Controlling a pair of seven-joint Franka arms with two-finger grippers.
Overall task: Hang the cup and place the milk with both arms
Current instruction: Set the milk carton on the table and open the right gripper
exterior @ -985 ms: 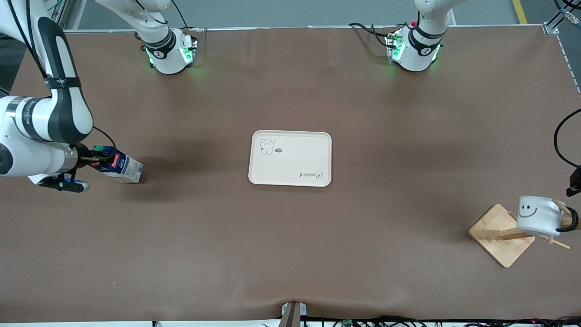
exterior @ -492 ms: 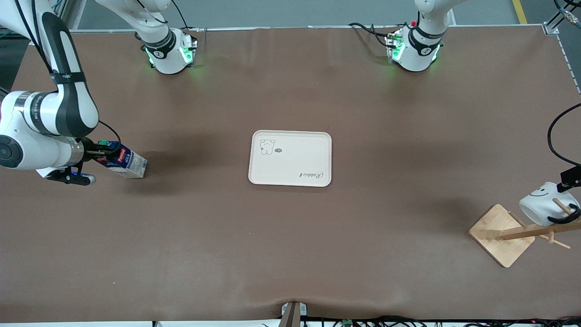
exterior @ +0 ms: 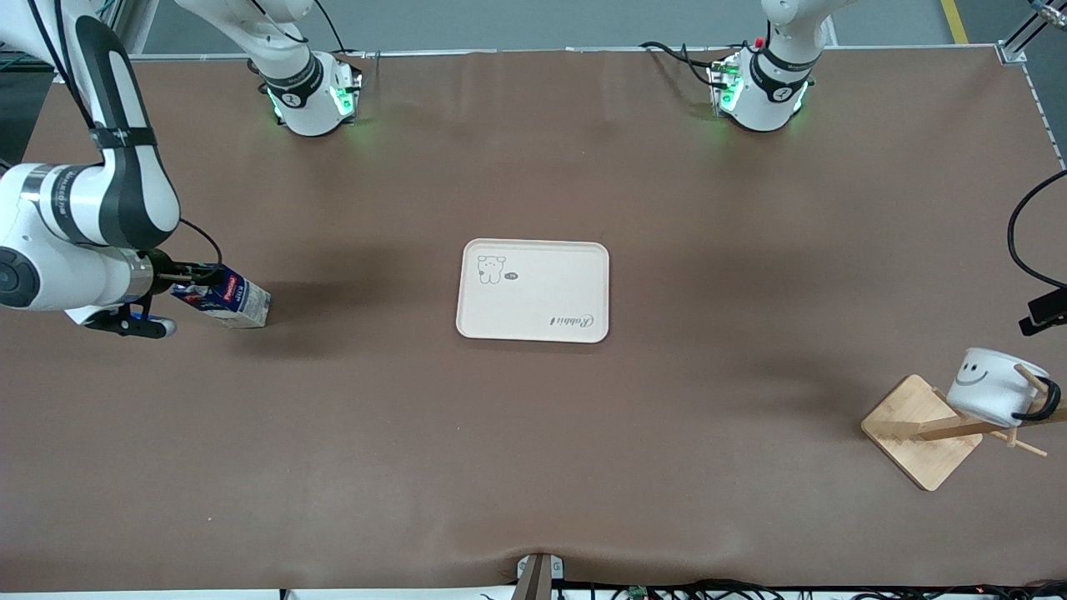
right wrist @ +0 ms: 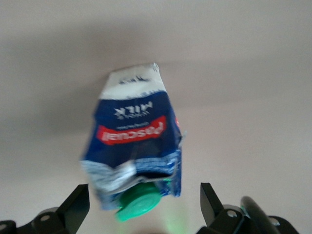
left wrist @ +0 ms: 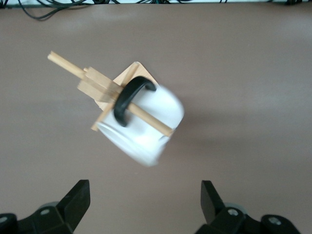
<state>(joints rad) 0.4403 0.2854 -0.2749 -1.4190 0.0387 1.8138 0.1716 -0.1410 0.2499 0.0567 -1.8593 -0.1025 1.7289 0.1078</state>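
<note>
1 high front view, 2 close wrist views

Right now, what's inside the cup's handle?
A wooden peg of the rack runs through the cup's black handle, so it hangs there. The cup's inside isn't visible.

We saw even overhead light and soft table (exterior: 533, 433) shadows; the cup (left wrist: 146, 124) and milk (right wrist: 134, 151) looked blurred, perhaps from motion.

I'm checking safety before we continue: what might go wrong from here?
The cup hangs on the rack's peg by its handle alone, with the left gripper open over it; it may slide off. The milk stands upright on the table, cap toward the open right gripper; gripping there may slip.
</note>
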